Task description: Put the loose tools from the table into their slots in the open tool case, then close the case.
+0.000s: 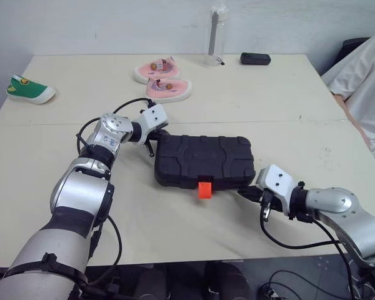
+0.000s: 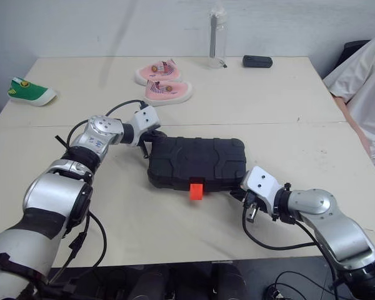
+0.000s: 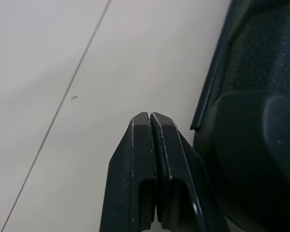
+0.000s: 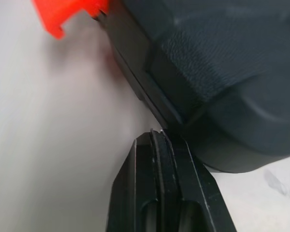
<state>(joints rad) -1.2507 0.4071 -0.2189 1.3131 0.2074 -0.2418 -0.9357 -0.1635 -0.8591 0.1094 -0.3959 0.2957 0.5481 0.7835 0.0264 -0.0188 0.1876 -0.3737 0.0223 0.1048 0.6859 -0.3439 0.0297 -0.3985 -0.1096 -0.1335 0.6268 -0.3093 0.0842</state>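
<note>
The black tool case [image 1: 203, 159] lies with its lid down in the middle of the table, its orange latch [image 1: 204, 189] sticking out at the front edge. My left gripper [image 1: 151, 145] is shut with nothing in it, its tip beside the case's far left corner [image 3: 203, 121]. At the case's front right corner, my right gripper [image 1: 245, 192] is also shut, its tip touching or nearly touching the rim of the case [image 4: 150, 87]. In the right wrist view the orange latch [image 4: 67, 14] shows beyond that gripper [image 4: 157, 134]. I see no loose tools on the table.
A pair of pink shoes [image 1: 162, 80] and a green shoe [image 1: 30, 89] lie at the back left. A clear bottle [image 1: 217, 34] and a small black device [image 1: 255, 58] stand at the far edge. A person in white [image 1: 362, 81] sits at the right.
</note>
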